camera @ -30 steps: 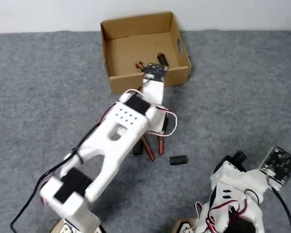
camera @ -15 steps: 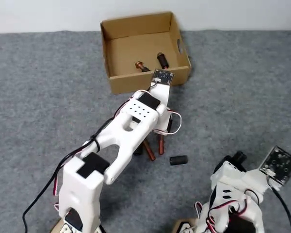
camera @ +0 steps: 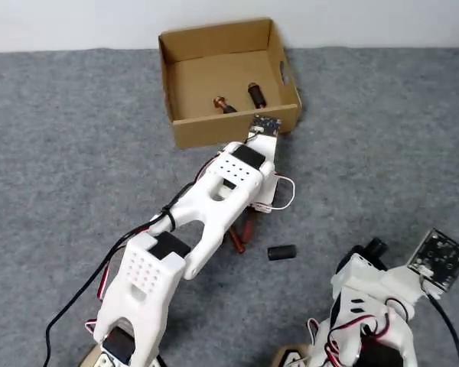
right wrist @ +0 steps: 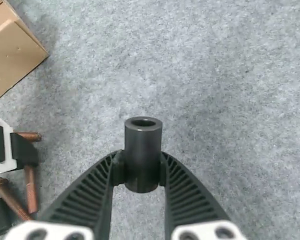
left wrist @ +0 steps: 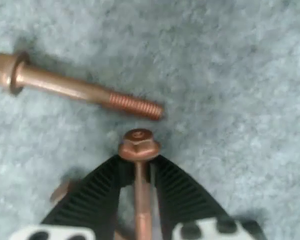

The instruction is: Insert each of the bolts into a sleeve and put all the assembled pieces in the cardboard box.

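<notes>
Your left claw [left wrist: 138, 161] is clamping narrow on a copper bolt [left wrist: 138, 146]. The ribbed fingers [left wrist: 97, 192] are gripping the shank just behind the hex head, and the head is projecting from between the fingertips. Whether this bolt is resting on the carpet or is lifted off it cannot be told.

Your right claw [right wrist: 141, 169] is holding a black sleeve [right wrist: 142, 145] upright between its pads, with the open bore showing at the far end.

Note the following items, largest first:

1. Grey carpet [camera: 76, 153] is covering the table.
2. Your left arm [camera: 214, 195] is stretching from the near edge toward the box, and its wrist is sitting just short of the box's front wall.
3. The cardboard box [camera: 185, 131] is standing at the far side of the carpet. Two pieces [camera: 224, 105] are lying on its floor near the front wall, each showing a copper part and a dark part.
4. Your right arm [camera: 375, 306] is sitting folded at the near right, well apart from the box.
5. A second bolt [left wrist: 75, 87] is lying flat on the carpet just beyond the gripped bolt's head, crosswise to it and not touching it.
6. A loose sleeve [camera: 281, 251] is lying on its side on the carpet between the two arms.
</notes>
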Tool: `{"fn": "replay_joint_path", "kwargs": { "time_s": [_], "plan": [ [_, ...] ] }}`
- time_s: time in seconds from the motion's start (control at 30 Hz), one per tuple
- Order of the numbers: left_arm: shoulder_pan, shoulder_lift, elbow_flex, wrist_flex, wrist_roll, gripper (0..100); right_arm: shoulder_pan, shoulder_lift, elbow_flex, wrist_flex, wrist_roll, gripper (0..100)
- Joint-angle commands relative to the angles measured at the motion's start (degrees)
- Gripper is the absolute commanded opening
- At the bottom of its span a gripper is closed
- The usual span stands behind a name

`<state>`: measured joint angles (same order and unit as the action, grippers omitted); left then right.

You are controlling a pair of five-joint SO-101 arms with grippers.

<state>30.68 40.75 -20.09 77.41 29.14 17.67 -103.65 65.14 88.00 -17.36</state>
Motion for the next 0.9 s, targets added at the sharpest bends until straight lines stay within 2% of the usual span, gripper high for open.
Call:
{"fn": "replay_joint_path", "kwargs": {
  "time_s": [0.0, 0.17, 0.6, 0.87],
  "plan": [
    [0.2, -1.9, -5.8, 6.2, 2.2, 0, -0.6, -0.2, -0.4, -0.7, 0.7, 0.8],
    [0.9, -8.3, -9.2, 12.6, 2.5, 0, -1.5, -0.2, -0.4, -0.8, 2.4, 0.8],
    [2.1, -40.8, -8.8, 21.2, 2.5, 0, -11.6, -0.2, -0.5, -1.3, 4.0, 0.8],
    [2.5, -58.7, 2.0, 21.5, 2.9, 0, -19.2, -0.2, -0.5, -1.6, 4.0, 0.8]
  ]
}}
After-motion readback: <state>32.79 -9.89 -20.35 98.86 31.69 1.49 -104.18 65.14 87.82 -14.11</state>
